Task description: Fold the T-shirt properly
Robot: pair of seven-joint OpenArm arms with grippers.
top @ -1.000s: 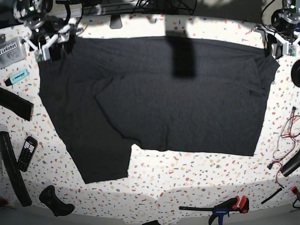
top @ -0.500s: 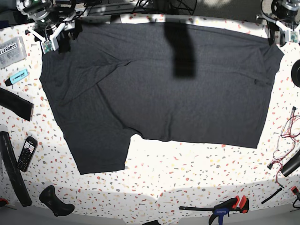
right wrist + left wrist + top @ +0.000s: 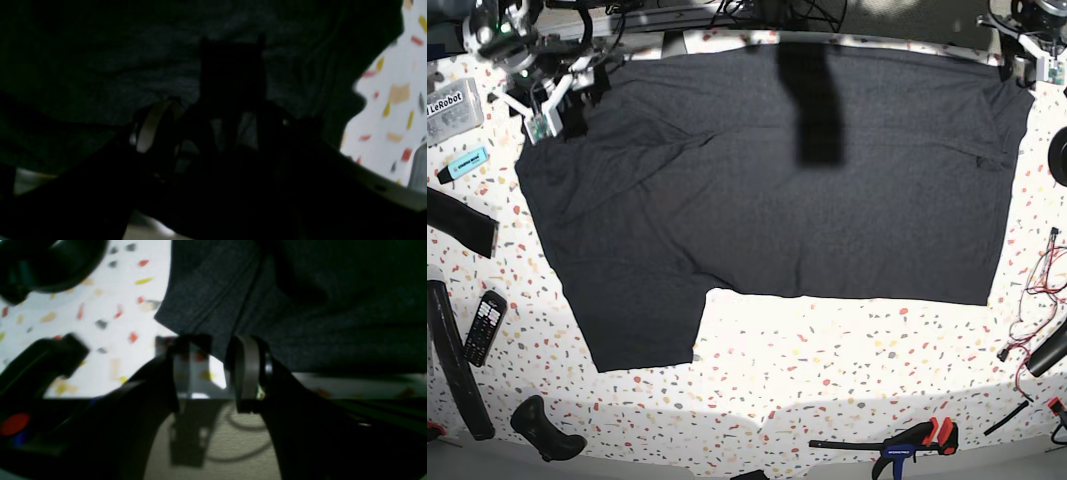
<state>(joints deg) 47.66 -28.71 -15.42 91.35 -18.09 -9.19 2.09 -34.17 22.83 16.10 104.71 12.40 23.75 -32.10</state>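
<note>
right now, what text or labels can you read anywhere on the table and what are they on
"LeRobot" stands on the clear box at the left edge of the base view.
The turquoise highlighter carries dark print, too small to read.
The remote control has key markings, too small to read.
The T-shirt shows no print or label in any view.

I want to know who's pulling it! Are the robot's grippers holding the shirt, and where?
No. Both grippers are part open at the T-shirt's far edge: the left gripper and right gripper are at opposite corners.
</note>
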